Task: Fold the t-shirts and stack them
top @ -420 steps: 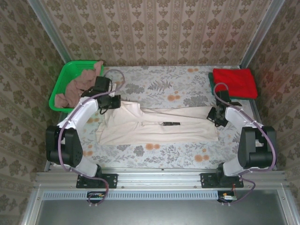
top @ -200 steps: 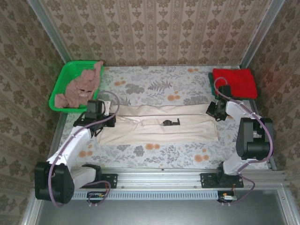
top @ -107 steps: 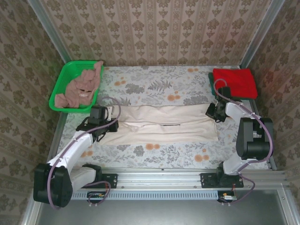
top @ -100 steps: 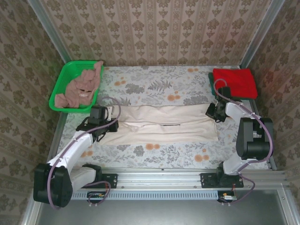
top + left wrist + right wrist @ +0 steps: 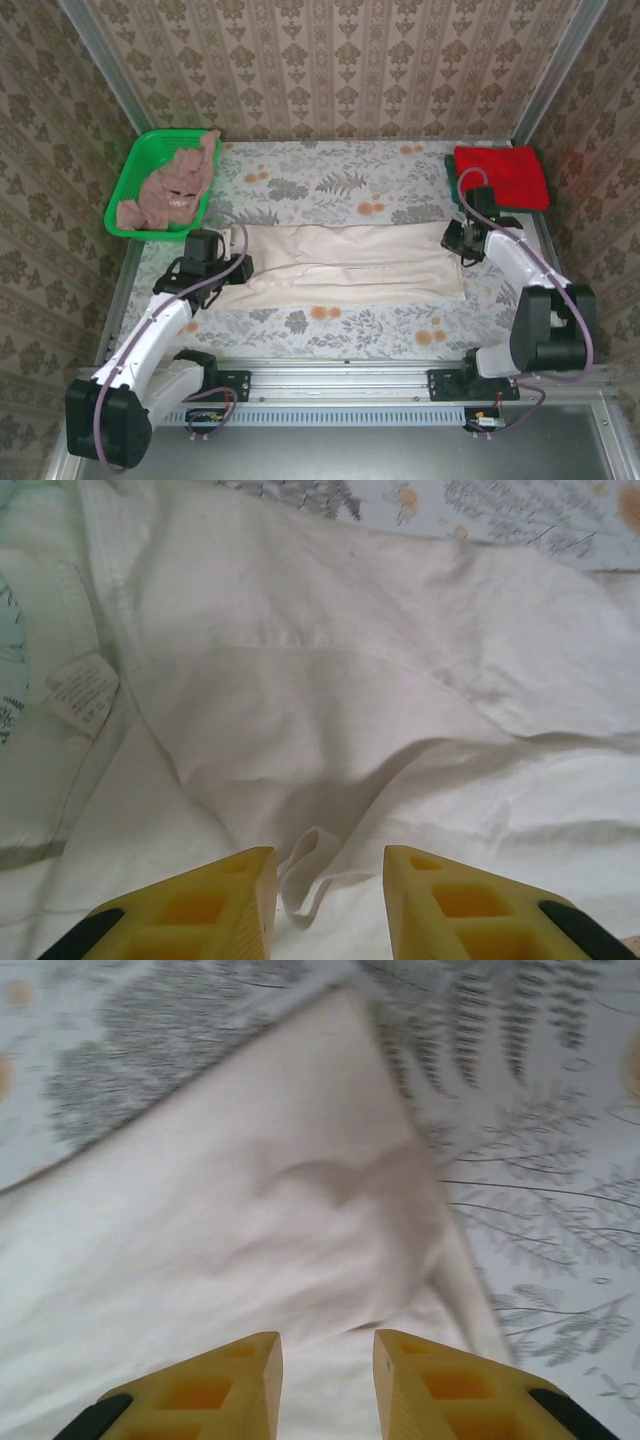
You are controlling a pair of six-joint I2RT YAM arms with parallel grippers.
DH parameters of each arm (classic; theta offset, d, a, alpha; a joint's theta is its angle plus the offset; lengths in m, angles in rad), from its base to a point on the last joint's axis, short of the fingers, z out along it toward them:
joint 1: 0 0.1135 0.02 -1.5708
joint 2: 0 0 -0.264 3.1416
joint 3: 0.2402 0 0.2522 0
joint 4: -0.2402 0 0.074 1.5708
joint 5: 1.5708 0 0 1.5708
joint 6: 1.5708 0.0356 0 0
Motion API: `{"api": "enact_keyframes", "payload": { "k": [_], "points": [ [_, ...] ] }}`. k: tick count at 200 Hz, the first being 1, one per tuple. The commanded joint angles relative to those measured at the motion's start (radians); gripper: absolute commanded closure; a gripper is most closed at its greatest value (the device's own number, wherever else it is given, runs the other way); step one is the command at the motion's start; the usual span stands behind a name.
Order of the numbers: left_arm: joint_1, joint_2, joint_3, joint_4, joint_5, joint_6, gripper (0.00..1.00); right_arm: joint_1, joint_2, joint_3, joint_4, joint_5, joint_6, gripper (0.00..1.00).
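Note:
The cream t-shirt [image 5: 345,266] lies folded lengthwise into a long band across the middle of the table. My left gripper [image 5: 228,262] hovers over its left end, jaws open, with a small raised fold of cream cloth [image 5: 310,865] loose between the yellow fingers [image 5: 215,905]. At the shirt's right end is my right gripper [image 5: 457,243], also open, above flat cream cloth [image 5: 250,1250] with nothing pinched. A folded red t-shirt [image 5: 502,175] rests at the back right, on a dark green one [image 5: 452,168] that peeks out beneath it. A pink-brown t-shirt [image 5: 170,188] is heaped in the basket.
The green mesh basket [image 5: 128,190] stands at the back left corner. Floral tablecloth [image 5: 340,185] shows behind and in front of the cream shirt. Metal frame posts and patterned walls close in the table on three sides.
Both grippers have opened and let the cream shirt's far edge drop onto itself; the fold now lies flat. The left arm shifted toward the front, the right only barely moved.

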Motion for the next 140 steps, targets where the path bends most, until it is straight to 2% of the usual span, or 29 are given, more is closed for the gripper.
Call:
{"api": "enact_keyframes", "payload": {
  "k": [1,30,51,72,92,118,140],
  "points": [
    [-0.006,0.082,0.067,0.001,-0.001,-0.013,0.59,0.066,0.069,0.015,0.048,-0.019,0.029,0.68],
    [-0.005,0.266,0.173,0.046,0.045,0.01,0.59,0.078,0.281,0.092,0.019,0.007,0.034,0.73],
    [-0.008,0.377,0.19,0.048,0.082,0.014,0.58,0.035,0.348,0.077,0.01,0.033,0.059,0.72],
    [-0.025,0.415,0.145,0.059,0.107,0.006,0.54,-0.011,0.335,0.038,0.028,0.02,0.065,0.66],
    [-0.043,0.401,0.09,0.054,0.082,-0.007,0.49,-0.035,0.31,0.044,0.012,0.025,0.045,0.57],
    [-0.001,0.393,0.033,0.05,0.072,-0.031,0.49,-0.068,0.29,0.064,-0.018,0.037,0.025,0.54],
    [0.014,0.378,0.029,0.044,0.097,-0.033,0.49,-0.021,0.205,0.048,-0.039,0.028,0.033,0.52]
  ]
}}
